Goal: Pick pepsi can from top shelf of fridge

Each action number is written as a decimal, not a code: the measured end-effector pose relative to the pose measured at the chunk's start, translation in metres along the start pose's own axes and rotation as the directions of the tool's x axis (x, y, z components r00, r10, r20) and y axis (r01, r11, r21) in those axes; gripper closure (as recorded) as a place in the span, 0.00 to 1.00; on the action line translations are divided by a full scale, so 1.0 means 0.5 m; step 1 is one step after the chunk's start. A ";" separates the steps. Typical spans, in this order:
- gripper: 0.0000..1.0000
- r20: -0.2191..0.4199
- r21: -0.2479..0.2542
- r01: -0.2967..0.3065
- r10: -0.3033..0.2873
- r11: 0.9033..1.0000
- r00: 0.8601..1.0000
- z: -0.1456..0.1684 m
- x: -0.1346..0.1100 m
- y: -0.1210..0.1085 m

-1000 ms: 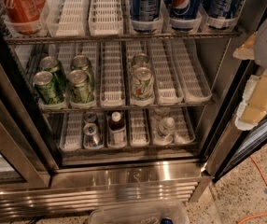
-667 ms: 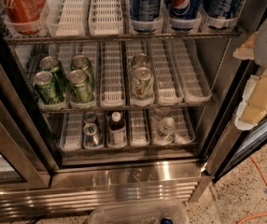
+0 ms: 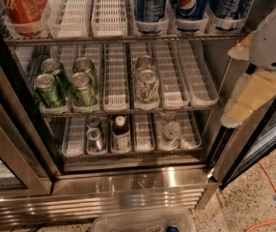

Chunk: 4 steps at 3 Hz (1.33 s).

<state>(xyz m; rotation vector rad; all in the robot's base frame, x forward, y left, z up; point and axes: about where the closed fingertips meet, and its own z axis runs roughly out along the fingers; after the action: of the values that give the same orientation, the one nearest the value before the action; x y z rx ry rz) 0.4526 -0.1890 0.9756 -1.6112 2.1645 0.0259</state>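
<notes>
The claw [image 3: 248, 93] hangs by the right side of the fridge [image 3: 128, 185], slightly further left than a second ago; it is wide apart. The pepsi can [image 3: 192, 4] stands unmoved on the top shelf [image 3: 75, 39].

pepsi can [image 3: 191, 4], top shelf [image 3: 80, 39] (gripper [image 3: 246, 93] right)

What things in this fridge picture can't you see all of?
All in the camera view:
1. Pepsi can on the top shelf: lid cut off by the upper edge.
2. Red can, top left: lid cut off likewise.
3. Gripper, at the right by the fridge: partly beyond the right edge.
4. Clear bin, bottom middle: cut by the bottom edge.
</notes>
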 end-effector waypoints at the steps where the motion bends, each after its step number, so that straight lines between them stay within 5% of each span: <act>1: 0.00 0.106 0.009 -0.053 0.052 0.999 0.993 0.013 -0.042 0.008; 4: 0.00 0.309 0.033 -0.055 0.042 0.998 0.950 0.029 -0.204 0.034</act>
<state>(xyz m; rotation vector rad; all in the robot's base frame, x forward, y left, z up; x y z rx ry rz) 0.4646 -0.0872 0.9946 -1.4241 1.9493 0.2314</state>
